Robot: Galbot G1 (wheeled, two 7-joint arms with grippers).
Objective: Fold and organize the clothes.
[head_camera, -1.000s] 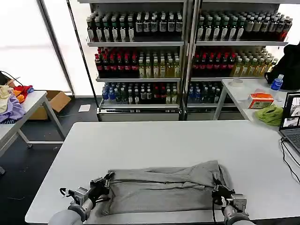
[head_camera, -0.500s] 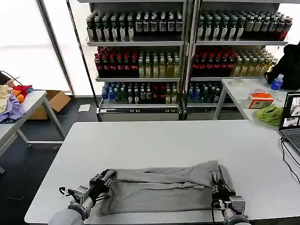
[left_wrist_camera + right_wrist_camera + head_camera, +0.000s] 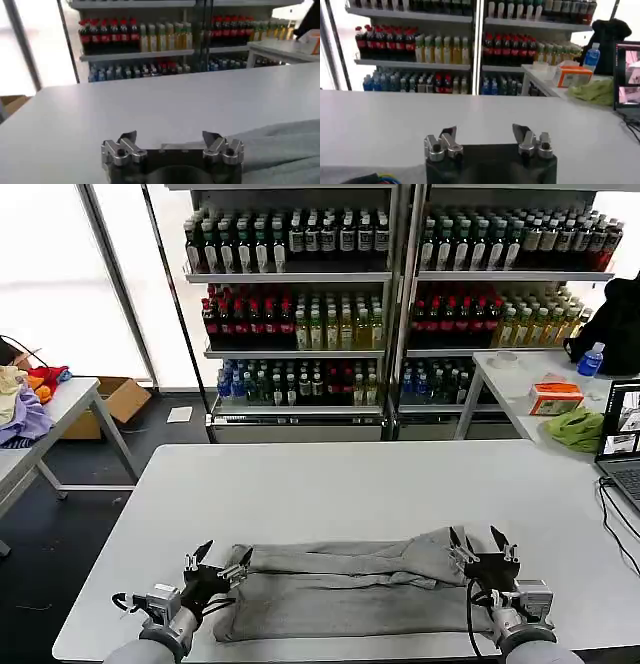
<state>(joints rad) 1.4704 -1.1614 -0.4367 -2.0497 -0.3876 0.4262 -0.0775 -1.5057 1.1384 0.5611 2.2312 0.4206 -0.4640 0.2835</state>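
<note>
Shirt (image 3: 350,584) lies folded on the worktop (image 3: 350,484); left gripper (image 3: 216,564) and right gripper (image 3: 478,546) flank it, both spread wide, holding nothing.

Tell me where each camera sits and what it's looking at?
Head view: high up, looking down at the grey shirt between the open left gripper and right gripper.
Left wrist view: behind the left gripper, facing the shelves.
Right wrist view: behind the right gripper, facing them too.
All share the white table.
</note>
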